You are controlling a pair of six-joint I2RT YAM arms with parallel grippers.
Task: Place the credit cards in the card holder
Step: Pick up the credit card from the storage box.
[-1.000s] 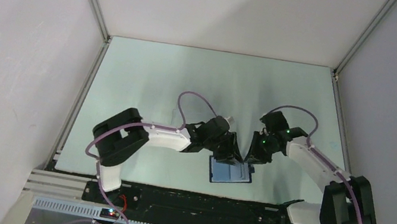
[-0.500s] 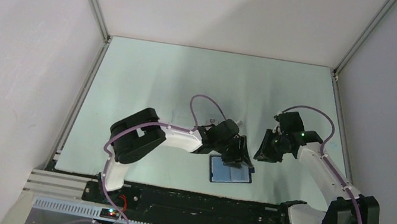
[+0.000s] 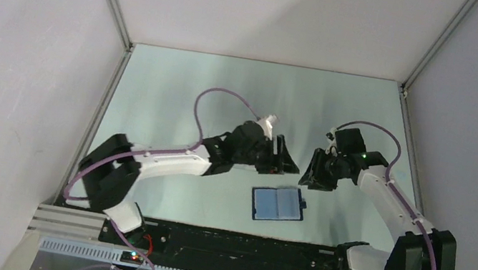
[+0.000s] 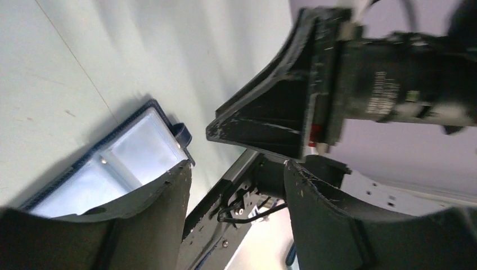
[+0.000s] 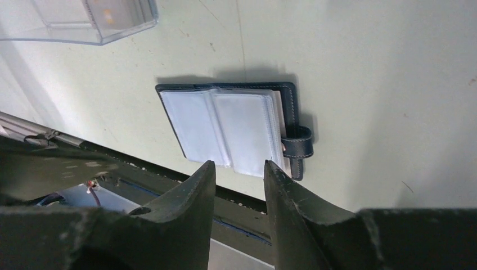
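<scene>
Open holder [image 3: 277, 203] lying on table [image 3: 177, 96]. Left gripper [image 4: 236, 167] hovering spread, empty; right gripper [image 5: 239, 164] hovering part-open, apparently gripping nothing.

- One card holder [image 3: 277, 204], showing two clear pockets [image 5: 194, 126] and one strap tab [image 5: 298, 143].
- One see-through plastic box [image 5: 95, 22] seen from the right wrist, cut by the frame edge.
- Two arms: left arm [image 3: 167, 161], right arm [image 3: 392, 203].
- Two grippers: left gripper [image 4: 236, 169], right gripper [image 5: 239, 163], two fingers each.
- Two purple cables [image 3: 210, 94], one per arm.
</scene>
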